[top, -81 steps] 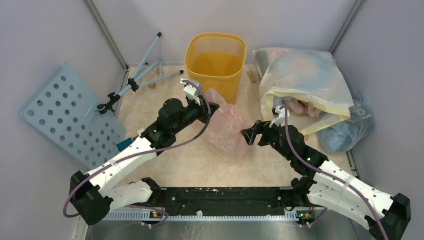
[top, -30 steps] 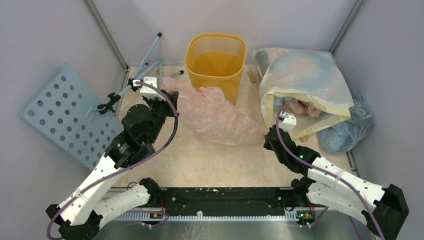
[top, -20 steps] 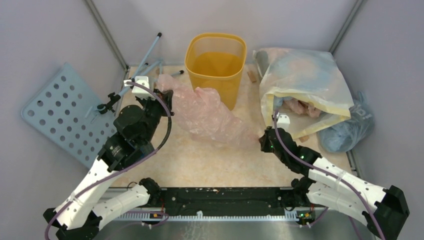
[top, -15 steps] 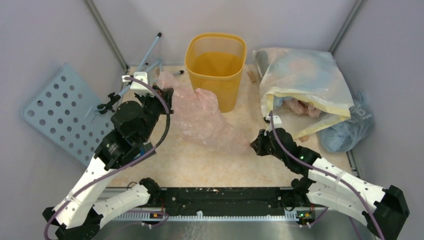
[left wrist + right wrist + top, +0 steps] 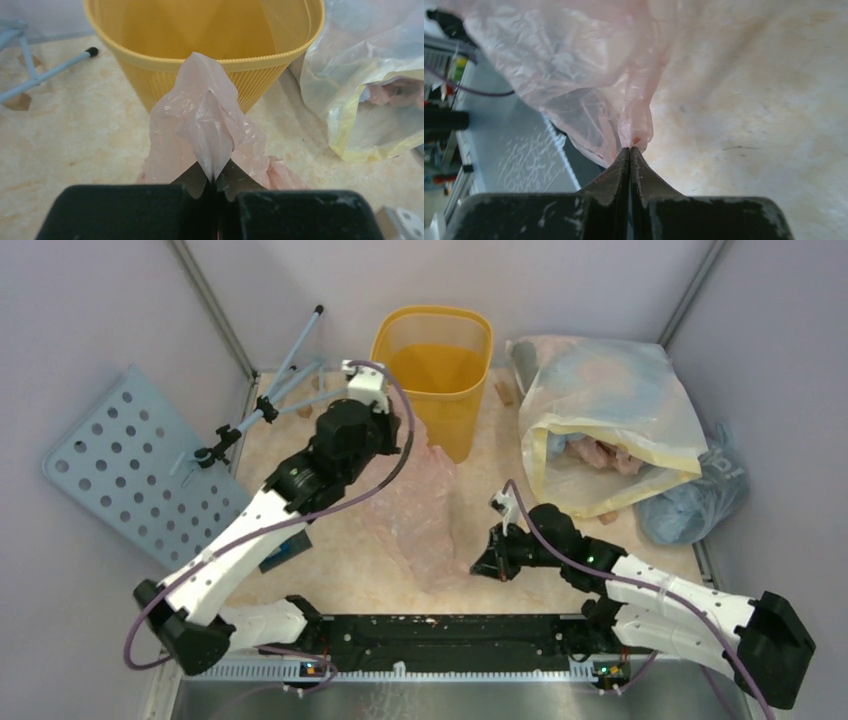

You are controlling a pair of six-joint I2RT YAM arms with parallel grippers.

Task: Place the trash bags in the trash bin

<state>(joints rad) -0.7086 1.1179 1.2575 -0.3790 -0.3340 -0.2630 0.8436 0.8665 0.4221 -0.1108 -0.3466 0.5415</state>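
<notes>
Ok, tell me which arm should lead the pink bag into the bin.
Left, likely. The left gripper pinches the pink trash bag right in front of the yellow trash bin, facing its opening. The right gripper holds its other end, much farther from the bin.

I count: trash bin [image 5: 432, 365], 1; pink trash bag [image 5: 420, 520], 1, in front of it; whitish-yellow sack [image 5: 610, 400], 1, to its right; grey-blue bag [image 5: 690, 502], 1, farther right; perforated panel [image 5: 130, 470], 1, and tripod [image 5: 270, 400], 1, to its left.
</notes>
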